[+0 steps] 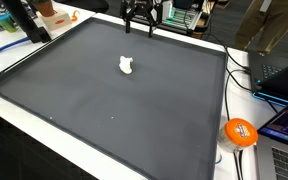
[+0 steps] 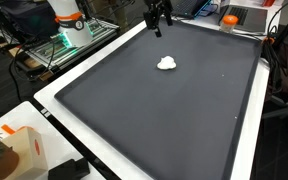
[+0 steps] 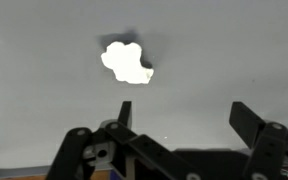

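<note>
A small white lumpy object (image 1: 126, 66) lies on a large dark grey mat (image 1: 114, 110); it shows in both exterior views (image 2: 167, 63) and in the wrist view (image 3: 127, 61). My gripper (image 1: 141, 27) hangs above the far edge of the mat, well behind the white object and apart from it. It also shows in an exterior view (image 2: 158, 25). In the wrist view the gripper (image 3: 187, 115) has its two black fingers spread wide with nothing between them. It is open and empty.
An orange round object (image 1: 240, 132) lies on the white table beside the mat, with laptops and cables (image 1: 279, 80) near it. An orange-and-white box (image 2: 19, 150) and a plant sit at the mat's near corner. Clutter stands behind the far edge.
</note>
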